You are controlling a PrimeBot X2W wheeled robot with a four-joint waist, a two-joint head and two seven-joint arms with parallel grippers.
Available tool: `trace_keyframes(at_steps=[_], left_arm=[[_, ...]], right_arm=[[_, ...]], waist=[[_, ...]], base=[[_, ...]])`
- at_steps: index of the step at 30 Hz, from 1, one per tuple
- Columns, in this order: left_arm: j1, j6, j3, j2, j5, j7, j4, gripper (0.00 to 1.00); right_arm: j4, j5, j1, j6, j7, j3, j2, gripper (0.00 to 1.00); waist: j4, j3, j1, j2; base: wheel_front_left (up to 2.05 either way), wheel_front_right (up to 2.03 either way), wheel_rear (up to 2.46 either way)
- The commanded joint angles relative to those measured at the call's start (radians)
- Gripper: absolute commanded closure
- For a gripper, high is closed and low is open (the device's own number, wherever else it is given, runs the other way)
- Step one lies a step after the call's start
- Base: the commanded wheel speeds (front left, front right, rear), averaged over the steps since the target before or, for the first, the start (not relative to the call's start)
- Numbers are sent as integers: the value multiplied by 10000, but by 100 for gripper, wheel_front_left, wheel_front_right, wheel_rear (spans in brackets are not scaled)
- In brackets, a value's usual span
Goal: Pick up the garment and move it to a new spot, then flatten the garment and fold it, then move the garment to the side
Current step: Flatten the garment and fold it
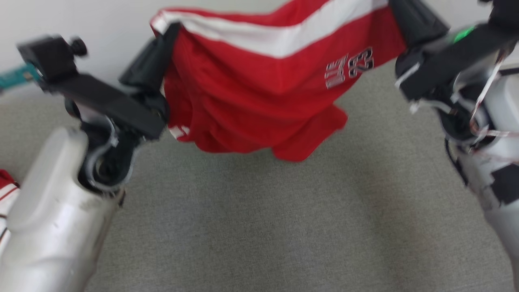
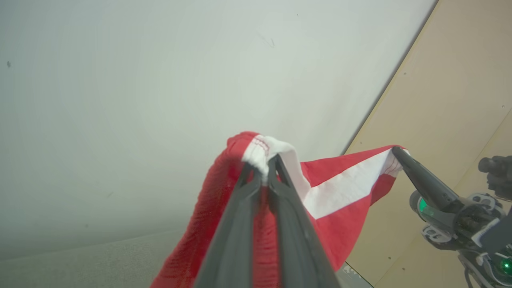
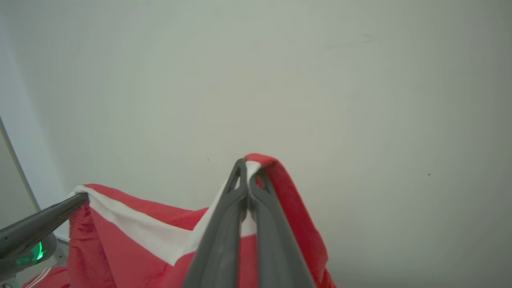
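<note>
The garment (image 1: 259,89) is red with a white band and a silver print, and it hangs in the air above the grey carpet, stretched between both grippers. My left gripper (image 1: 168,30) is shut on its left upper corner; in the left wrist view the left gripper (image 2: 266,168) pinches the white hem of the garment (image 2: 340,192). My right gripper (image 1: 395,8) is shut on the right upper corner, and the right wrist view has the right gripper (image 3: 248,168) clamped on the garment (image 3: 132,236). The lower part sags in folds.
Grey carpet (image 1: 259,227) covers the floor below. A pale wall (image 1: 101,24) stands behind the garment. A bit of another red and white cloth (image 1: 6,190) lies at the far left edge. A tan panel (image 2: 460,100) stands to one side.
</note>
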Motion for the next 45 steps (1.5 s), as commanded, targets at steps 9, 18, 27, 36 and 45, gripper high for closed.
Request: trace_keyframes(at_steps=[9, 18, 27, 36, 45], left_arm=[[-2860, 741, 825, -211, 63, -254, 760, 100], [-5977, 1069, 2011, -346, 464, -2269, 1760, 100], [-6063, 144, 1802, -787, 926, -2909, 2185, 100], [-2712, 6, 289, -422, -317, -2675, 973, 100], [1526, 15, -1077, 438, -1534, -1868, -115, 100]], right_arm=[[1943, -1180, -3010, 12, -49, -316, 481, 100], [3933, -3027, -6349, -6, -2921, -1933, 1615, 100], [4203, -4576, -6491, -4, -3677, -1233, 1661, 100], [2884, -3524, -3785, -4, -3272, 1370, 94, 100], [336, -1193, 550, -1, 1140, 1075, -1372, 100]], waist=[[-369, 2990, 0, 0], [-476, 5581, 0, 0], [37, 6252, 0, 0], [483, 4645, 0, 0], [384, 2329, 0, 0]], base=[[0, 0, 0], [0, 0, 0], [0, 0, 0], [0, 0, 0], [0, 0, 0]])
